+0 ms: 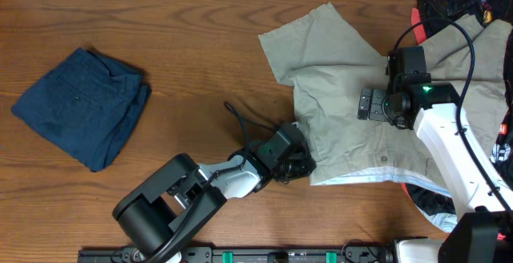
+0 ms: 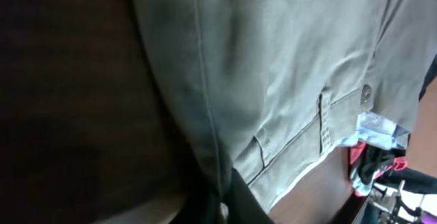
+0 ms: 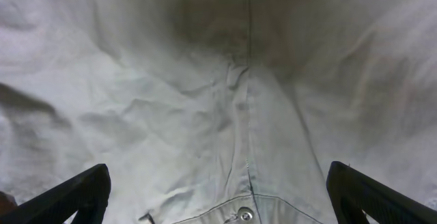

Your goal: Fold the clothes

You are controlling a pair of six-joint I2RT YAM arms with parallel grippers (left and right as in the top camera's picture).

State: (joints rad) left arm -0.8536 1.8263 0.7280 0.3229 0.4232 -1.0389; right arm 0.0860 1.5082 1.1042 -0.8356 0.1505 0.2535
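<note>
The khaki shorts (image 1: 345,95) lie spread at the upper right of the table (image 1: 200,38). The left gripper (image 1: 298,163) reaches low from the bottom centre to their lower left edge and pinches the cloth. The right gripper (image 1: 367,103) hovers over the shorts' middle, pointing left, its fingers (image 3: 75,197) wide apart and empty.

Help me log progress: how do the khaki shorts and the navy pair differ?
The khaki shorts lie spread out and wrinkled on the right; the navy pair sits folded compactly on the left. The left end effector and right end effector are at the khaki shorts; neither is near the navy pair. Both garments rest on the wooden table.
</note>
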